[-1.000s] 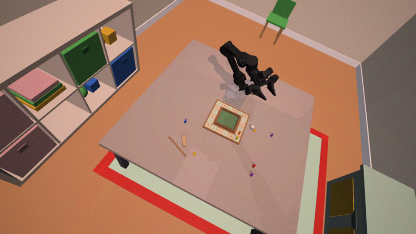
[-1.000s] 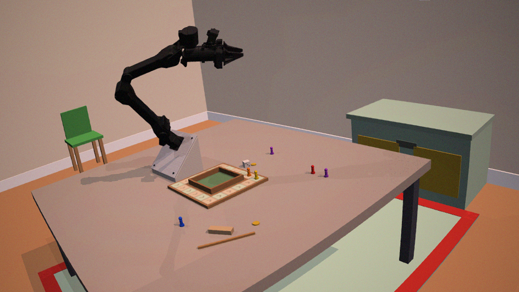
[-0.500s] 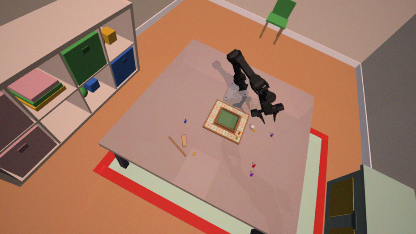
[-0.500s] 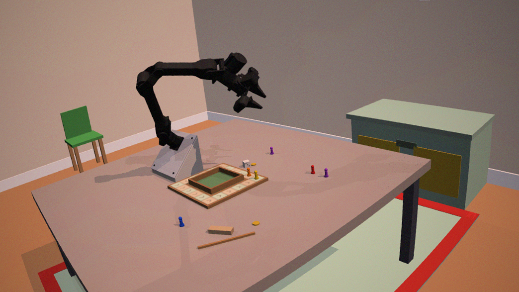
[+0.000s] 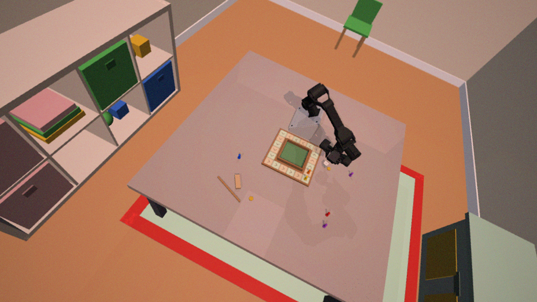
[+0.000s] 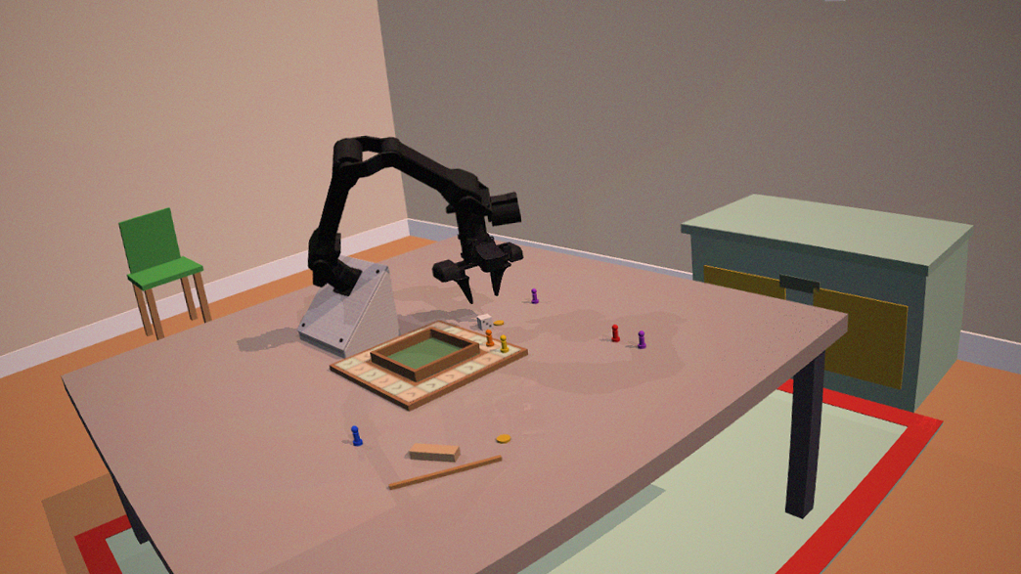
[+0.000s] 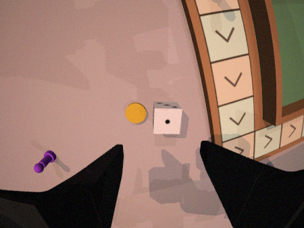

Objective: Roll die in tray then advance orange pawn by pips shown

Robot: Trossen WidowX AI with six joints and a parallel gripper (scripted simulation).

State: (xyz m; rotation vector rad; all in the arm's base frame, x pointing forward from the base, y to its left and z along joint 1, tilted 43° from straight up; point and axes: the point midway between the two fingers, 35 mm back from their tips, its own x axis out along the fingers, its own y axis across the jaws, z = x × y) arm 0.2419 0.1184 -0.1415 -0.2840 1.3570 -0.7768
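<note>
The white die (image 5: 326, 163) (image 6: 484, 321) (image 7: 167, 121) lies on the table beside the board, one pip on top. My gripper (image 6: 484, 298) (image 7: 163, 148) is open and empty, pointing down above the table near the die. The tray with a green floor and brown walls (image 5: 294, 153) (image 6: 424, 351) (image 7: 292, 50) sits in the middle of the board. The orange pawn (image 5: 308, 171) (image 6: 489, 338) stands on the board's arrow track, beside the yellow pawn (image 5: 306, 177) (image 6: 504, 343). Neither of these pawns shows in the wrist view.
A yellow disc (image 5: 329, 168) (image 6: 499, 322) (image 7: 136, 112) lies close beside the die. A purple pawn (image 5: 351, 174) (image 6: 534, 296) (image 7: 44, 162) stands farther out. Red (image 6: 615, 333), second purple (image 6: 641, 339) and blue (image 6: 356, 435) pawns, a block (image 6: 434, 453), a stick (image 6: 445, 472) and another disc (image 6: 503, 439) are on the table.
</note>
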